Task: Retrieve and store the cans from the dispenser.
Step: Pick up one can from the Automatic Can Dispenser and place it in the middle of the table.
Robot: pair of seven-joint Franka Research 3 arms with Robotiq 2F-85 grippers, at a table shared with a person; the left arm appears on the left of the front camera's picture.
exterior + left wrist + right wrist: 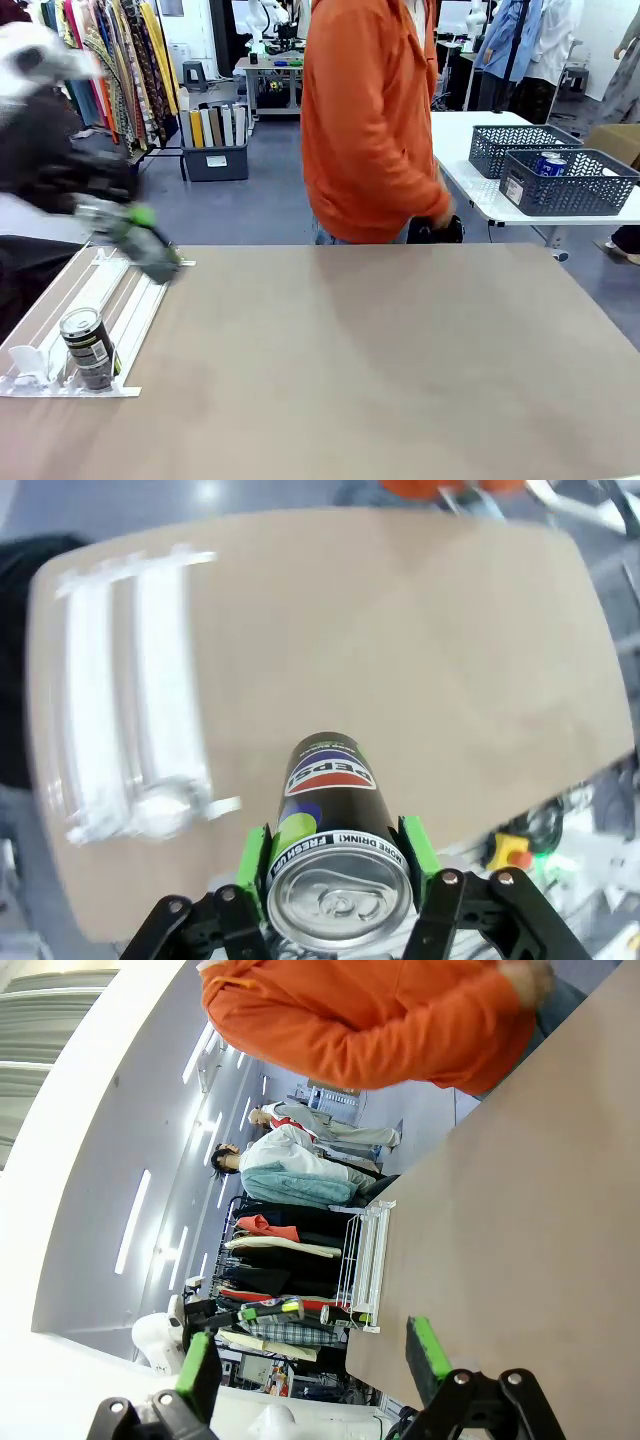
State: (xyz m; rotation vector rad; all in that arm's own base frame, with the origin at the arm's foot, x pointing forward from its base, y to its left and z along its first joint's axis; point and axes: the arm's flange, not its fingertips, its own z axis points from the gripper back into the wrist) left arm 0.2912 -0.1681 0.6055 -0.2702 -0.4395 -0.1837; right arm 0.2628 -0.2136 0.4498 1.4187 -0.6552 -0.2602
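My left gripper point(335, 858) is shut on a dark Pepsi can point(330, 785) with a silver top, its green pads pressed on both sides. In the front view this gripper point(133, 230) is blurred, above the far end of the white dispenser point(120, 300). A second dark can point(88, 348) stands upright at the dispenser's near end. From the left wrist the dispenser point(130, 690) lies below and to the left, blurred. My right gripper point(312, 1360) is open with nothing between its fingers, up above the table, and the dispenser point(365, 1255) sits at the table's far edge.
A person in an orange top point(370, 120) stands at the far side, one hand on a small dark thing point(436, 230). Two dark mesh baskets point(570, 190) sit on a side table at the right, with blue cans point(548, 163) in one. The brown table point(380, 370) is bare right of the dispenser.
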